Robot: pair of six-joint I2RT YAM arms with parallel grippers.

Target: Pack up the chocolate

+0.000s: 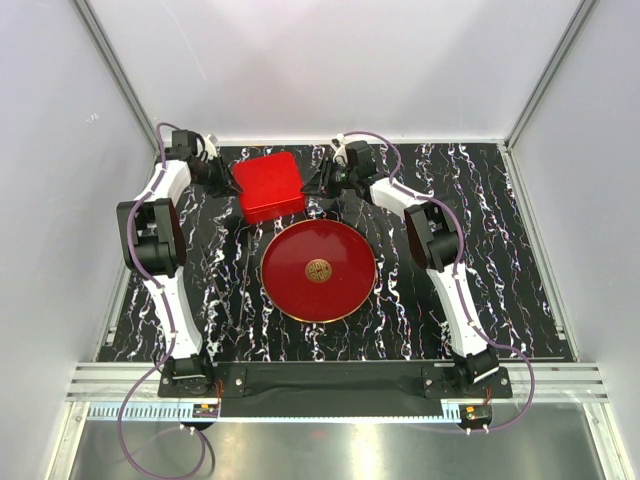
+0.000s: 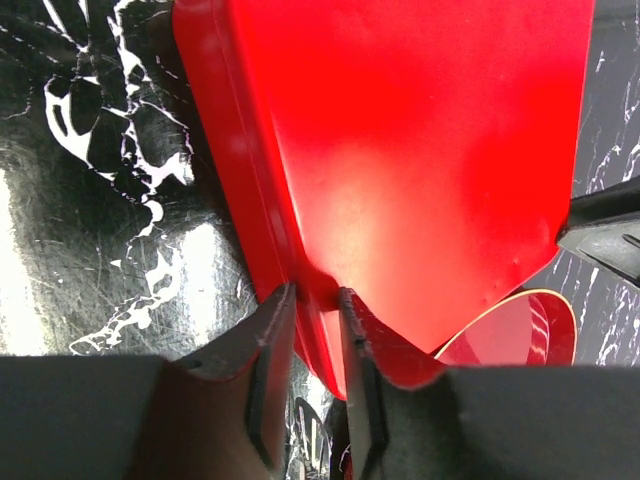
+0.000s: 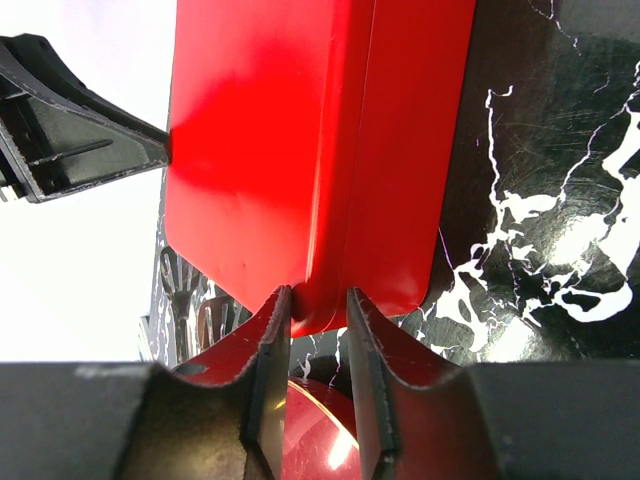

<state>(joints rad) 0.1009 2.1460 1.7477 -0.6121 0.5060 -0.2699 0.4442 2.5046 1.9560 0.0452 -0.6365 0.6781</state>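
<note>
No chocolate shows in any view. A closed red box (image 1: 270, 186) lies at the back of the table. My left gripper (image 1: 228, 178) is at its left edge. In the left wrist view that gripper (image 2: 317, 292) is part open, both fingertips against the outside of the box (image 2: 420, 150) at its edge. My right gripper (image 1: 312, 185) is at the box's right corner. Seen from the right wrist, this gripper (image 3: 318, 292) has both fingertips against the corner of the box (image 3: 300, 150).
A round red plate (image 1: 345, 250) with a gold emblem (image 1: 319, 270) lies in front of the box, nothing on it. The black marbled mat (image 1: 480, 250) covers the table. White walls stand on three sides.
</note>
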